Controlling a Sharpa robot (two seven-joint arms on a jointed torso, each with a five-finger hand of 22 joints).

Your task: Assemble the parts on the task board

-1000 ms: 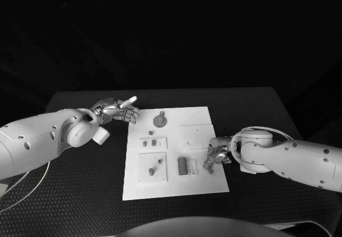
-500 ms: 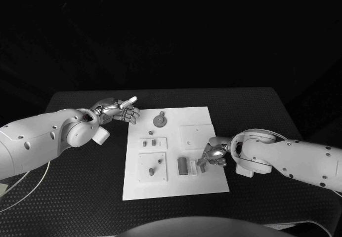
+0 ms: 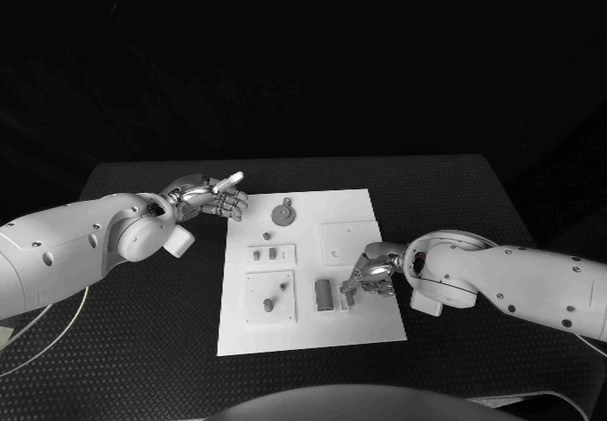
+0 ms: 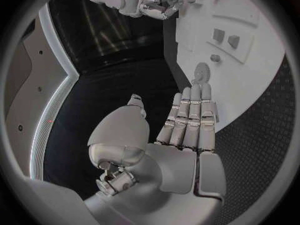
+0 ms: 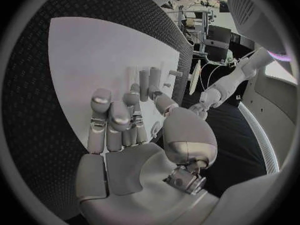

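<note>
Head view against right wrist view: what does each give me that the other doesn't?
Only the head view shows the whole task board, the round geared part near its far edge, and the left hand held off the board's left side, holding nothing. Only the right wrist view shows the right hand's palm, with nothing in it. Both show the right hand over the task board.

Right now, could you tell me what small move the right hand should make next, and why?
Probably lower the right hand a little and let the small dark part go into the white tray on the task board: the fingers hover over the tray, holding the part.
</note>
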